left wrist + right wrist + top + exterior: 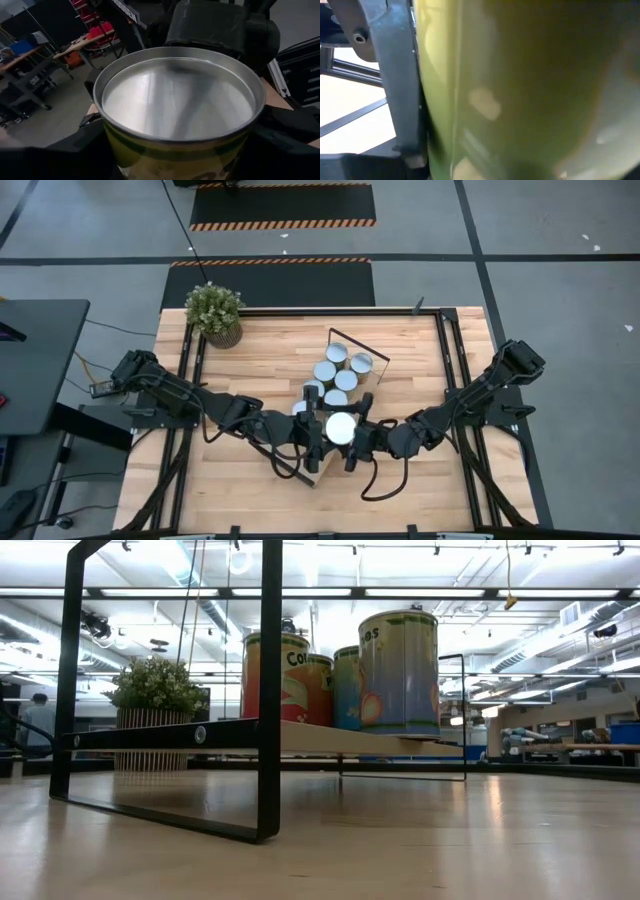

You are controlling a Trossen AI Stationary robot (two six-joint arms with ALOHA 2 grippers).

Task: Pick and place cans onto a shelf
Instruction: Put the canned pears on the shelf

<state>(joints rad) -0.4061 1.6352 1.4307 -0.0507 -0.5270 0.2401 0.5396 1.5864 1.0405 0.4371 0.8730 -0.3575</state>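
A can (pixel 341 427) with a shiny silver top (pixel 180 95) and a yellow-green side (pixel 530 90) is held upright over the near end of the shelf (pixel 316 474), between both grippers. My left gripper (pixel 328 430) comes from the table's left and is shut on it. My right gripper (pixel 357 434) stands close against the can's right side. Several more cans (pixel 337 380) stand on the light-wood shelf board (pixel 330 740), also in the low view (pixel 400 670). The low view shows neither the held can nor the arms. My left gripper pinches the can's side wall just below the rim (pixel 112 137) between its two fingers (pixel 75 147), one on each side. The fingers come level from the table's left. The can sits upright, top up, its top larger in the high view than the other cans' tops.
A potted green plant (pixel 214 311) stands at the table's far left corner. The shelf's black wire frame (pixel 265 690) rises at its near end. Bare plank tabletop lies left and right of the shelf.
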